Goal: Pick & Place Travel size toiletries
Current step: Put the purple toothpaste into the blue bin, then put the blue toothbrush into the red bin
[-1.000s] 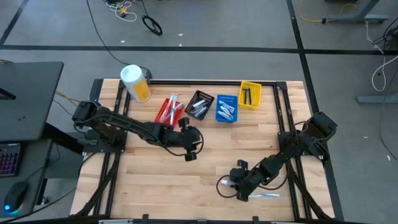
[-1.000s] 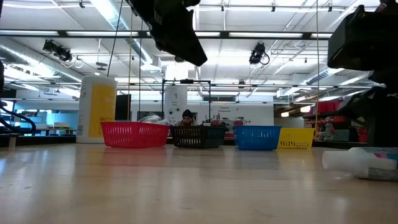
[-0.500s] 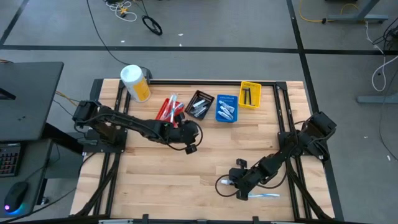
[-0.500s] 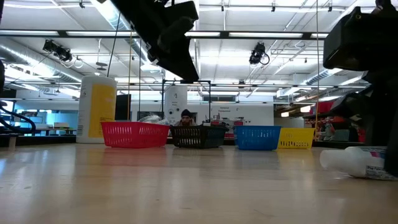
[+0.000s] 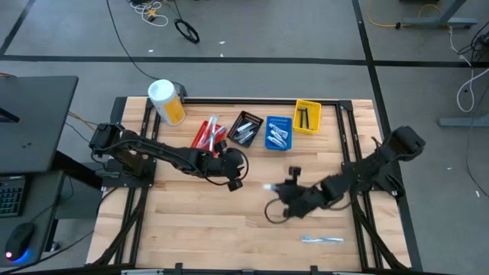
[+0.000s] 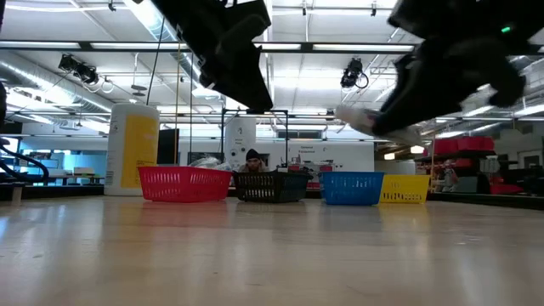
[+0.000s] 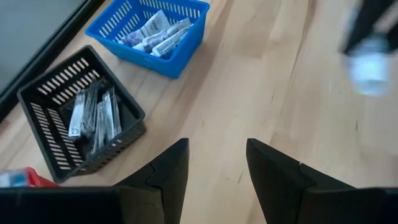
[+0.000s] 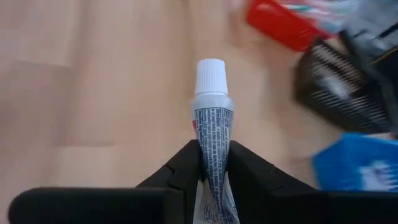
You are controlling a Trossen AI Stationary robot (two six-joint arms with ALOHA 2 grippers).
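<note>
My right gripper (image 5: 280,200) is over the middle of the table and is shut on a small white travel tube (image 8: 211,134) with a white cap (image 8: 210,77). In the low view the tube (image 6: 361,120) hangs in the air below my right gripper (image 6: 399,106). My left gripper (image 5: 233,173) hovers open in front of the red bin (image 5: 207,134) and black bin (image 5: 244,127); its fingers (image 7: 175,171) hold nothing. A slim toothbrush (image 5: 322,240) lies flat near the table's near edge. More tubes lie in the blue bin (image 7: 157,30), and silvery-white wrapped packets lie in the black bin (image 7: 79,122). My right gripper pinches the tube's printed body (image 8: 212,158) between its two fingers (image 8: 185,167). The fingers lie along the tube, so the cap end sticks out past the fingertips. The tube is lifted clear of the table (image 6: 255,255), roughly level, with its cap toward the table's left.
A row of small bins stands at the far edge, ending with the blue bin (image 5: 278,132) and yellow bin (image 5: 306,115). The big yellow canister (image 5: 166,101) stands at the far left corner. Bare wood (image 5: 199,218) lies near the left. A person (image 6: 252,159) shows far behind the table.
My right gripper, shut on the tube, has risen from the table's near right part and moved toward the far edge and the bins. The tube, which lay on the wood, is now lifted clear. My left gripper shifted slightly toward the far edge early on, then stayed.
</note>
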